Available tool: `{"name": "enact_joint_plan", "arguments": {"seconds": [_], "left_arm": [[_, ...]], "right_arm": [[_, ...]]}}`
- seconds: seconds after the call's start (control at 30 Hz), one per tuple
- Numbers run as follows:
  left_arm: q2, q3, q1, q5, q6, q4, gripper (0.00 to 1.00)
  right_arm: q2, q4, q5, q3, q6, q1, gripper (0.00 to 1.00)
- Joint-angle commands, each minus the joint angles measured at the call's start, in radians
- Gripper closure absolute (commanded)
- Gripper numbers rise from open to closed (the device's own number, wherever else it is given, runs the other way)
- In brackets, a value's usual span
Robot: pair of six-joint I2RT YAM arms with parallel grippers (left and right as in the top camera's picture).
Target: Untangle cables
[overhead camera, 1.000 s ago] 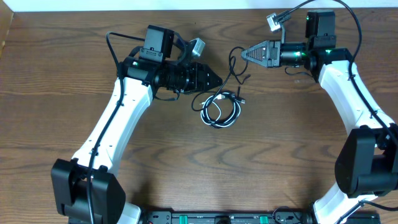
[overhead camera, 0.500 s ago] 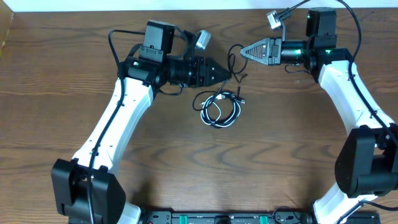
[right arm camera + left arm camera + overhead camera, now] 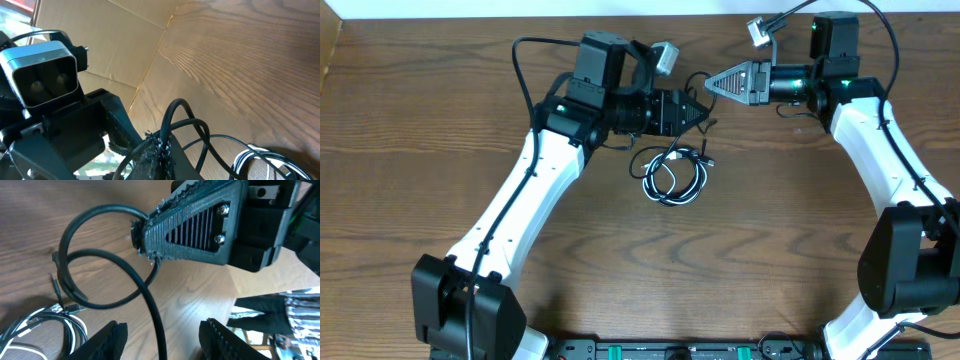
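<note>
Overhead lighting: was bright and even, from above; short soft shadows lay on the wooden table (image 3: 420,150).
Overhead sharpness: was crisp; the thin cables (image 3: 675,178) were clearly resolved.
Left wrist exposure: the lower-right background was blown out.
Right wrist exposure: the upper-left corner was overexposed; the nearest foreground was soft.

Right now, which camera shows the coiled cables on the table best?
The overhead view: the whole coil shows, nothing covering it. The left wrist view catches only part at its lower left corner; the right wrist view only a few strands at its lower right.
</note>
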Motion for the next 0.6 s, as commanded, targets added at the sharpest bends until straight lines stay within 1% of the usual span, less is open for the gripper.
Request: {"name": "enact_joint_plan", "arguments": {"seconds": [0.0, 0.1, 0.13, 0.17, 0.2, 0.27, 0.33, 0.37, 0.43, 0.5, 0.57], "left_arm": [[0.008, -0.002, -0.003, -0.077, 0.006, 0.004, 0.46], [0.014, -0.002, -0.004, -0.096, 0.005, 0.003, 0.47], [0.017, -0.002, -0.004, -0.105, 0.005, 0.0, 0.6], [0.02, -0.004, -0.004, -0.119, 0.005, -0.008, 0.81], [0.021, -0.004, -0.004, -0.13, 0.005, -0.018, 0.93], [0.024, -0.004, -0.004, -0.151, 0.006, -0.053, 0.93], [0.025, -0.004, -0.004, -0.154, 0.035, -0.115, 0.92], [0.025, -0.004, -0.004, -0.153, 0.055, -0.143, 0.93], [0.025, -0.004, -0.004, -0.153, 0.101, -0.199, 0.93], [0.025, -0.004, -0.004, -0.153, 0.151, -0.245, 0.93], [0.024, -0.004, -0.004, -0.145, 0.214, -0.29, 0.93]], "right_arm": [[-0.001, 0.002, -0.003, 0.003, 0.005, 0.013, 0.99], [-0.001, 0.002, -0.003, 0.003, 0.005, 0.021, 0.99], [-0.001, 0.002, -0.003, 0.003, 0.005, 0.023, 0.99], [-0.001, 0.002, -0.003, 0.003, 0.005, 0.024, 0.99], [-0.001, 0.002, -0.003, 0.003, 0.005, 0.025, 0.99], [-0.001, 0.002, -0.002, 0.003, 0.005, 0.027, 0.99], [-0.001, 0.002, 0.011, 0.003, 0.001, 0.027, 0.99], [-0.001, 0.0, 0.022, 0.003, 0.001, 0.028, 0.96], [-0.001, -0.001, 0.027, 0.003, 0.002, 0.027, 0.86], [-0.001, 0.0, 0.028, 0.003, 0.001, 0.027, 0.81], [-0.001, -0.002, 0.035, 0.003, 0.001, 0.027, 0.67]]}}
